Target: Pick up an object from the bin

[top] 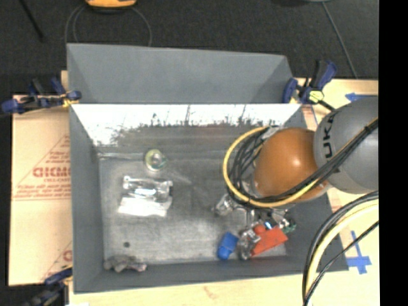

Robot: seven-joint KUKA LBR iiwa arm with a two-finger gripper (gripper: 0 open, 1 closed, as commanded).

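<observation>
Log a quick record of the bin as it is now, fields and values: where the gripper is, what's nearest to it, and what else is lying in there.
gripper: low in the near right corner of the bin, below the arm's orange cover
nearest things: blue piece on its left, red-orange block on its right
contact: cannot tell
elsewhere: clear plastic packet left of centre; small round clear thing behind it; grey crumpled scrap in near left corner
</observation>
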